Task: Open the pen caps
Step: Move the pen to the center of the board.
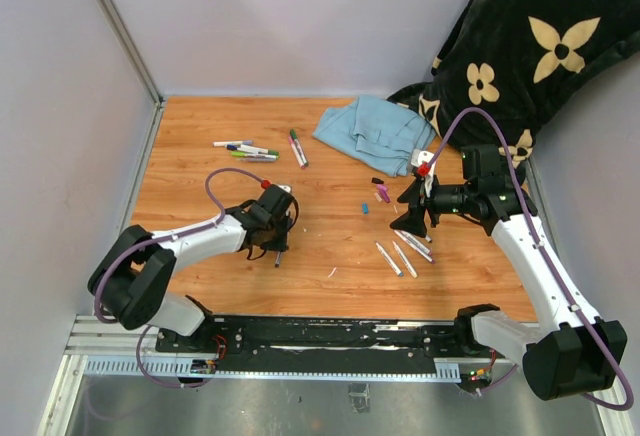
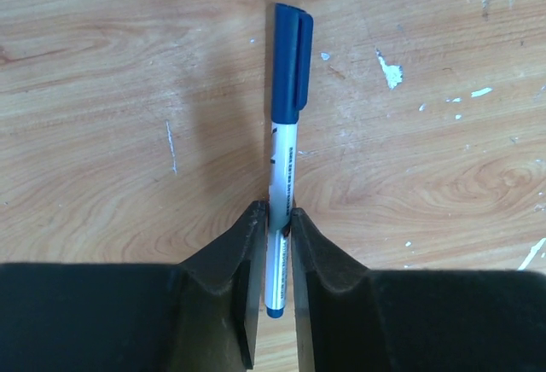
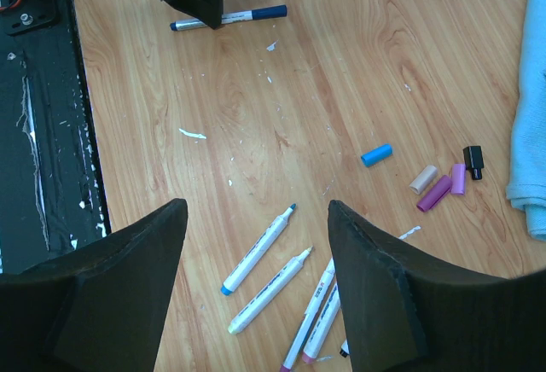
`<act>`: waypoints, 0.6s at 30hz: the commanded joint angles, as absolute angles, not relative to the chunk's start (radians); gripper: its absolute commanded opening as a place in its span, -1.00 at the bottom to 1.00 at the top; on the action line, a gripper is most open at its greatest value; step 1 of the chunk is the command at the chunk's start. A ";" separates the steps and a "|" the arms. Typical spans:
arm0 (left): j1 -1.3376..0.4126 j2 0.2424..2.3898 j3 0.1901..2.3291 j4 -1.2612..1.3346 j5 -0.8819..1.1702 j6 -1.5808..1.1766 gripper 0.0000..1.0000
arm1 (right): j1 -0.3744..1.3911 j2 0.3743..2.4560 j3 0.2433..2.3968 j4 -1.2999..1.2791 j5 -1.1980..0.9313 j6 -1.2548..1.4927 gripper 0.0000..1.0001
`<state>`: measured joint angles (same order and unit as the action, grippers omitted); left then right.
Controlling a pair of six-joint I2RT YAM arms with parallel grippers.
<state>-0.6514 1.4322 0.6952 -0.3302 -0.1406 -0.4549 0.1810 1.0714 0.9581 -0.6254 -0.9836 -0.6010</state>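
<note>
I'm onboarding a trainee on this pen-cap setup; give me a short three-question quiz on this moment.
1. True or false: the right gripper is shut.
2. The left gripper grips a marker whose cap is: A green, B dark blue, C pink.
3. Fill in: the loose light-blue cap lies on the wooden ____.
Key: 1 false, it is open and empty; 2 B; 3 table.

loose caps (image 3: 375,154) 5 | markers (image 3: 258,249) roughly 10 | blue cloth (image 1: 375,128) 1 | blanket (image 1: 530,46) 1
</note>
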 commanded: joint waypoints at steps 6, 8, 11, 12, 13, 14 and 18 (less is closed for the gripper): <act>-0.658 1.486 0.751 -0.346 -0.181 -0.411 -0.45 | 0.171 1.069 0.946 -0.623 -1.002 -0.611 0.36; -0.658 1.501 0.765 -0.351 -0.190 -0.407 -0.43 | 0.172 1.069 0.947 -0.622 -1.001 -0.612 0.36; -0.658 1.521 0.784 -0.353 -0.200 -0.397 -0.39 | 0.172 1.069 0.946 -0.623 -1.002 -0.611 0.36; -0.659 1.528 0.791 -0.354 -0.201 -0.395 -0.39 | 0.172 1.067 0.946 -0.623 -1.001 -0.611 0.36; -0.658 1.536 0.798 -0.356 -0.204 -0.392 -0.38 | 0.172 1.067 0.946 -0.623 -1.001 -0.612 0.37; -0.658 1.543 0.806 -0.359 -0.207 -0.389 -0.38 | 0.172 1.068 0.947 -0.623 -1.002 -0.612 0.36; -0.658 1.576 0.833 -0.369 -0.217 -0.377 -0.38 | 0.172 1.066 0.946 -0.624 -1.003 -0.612 0.36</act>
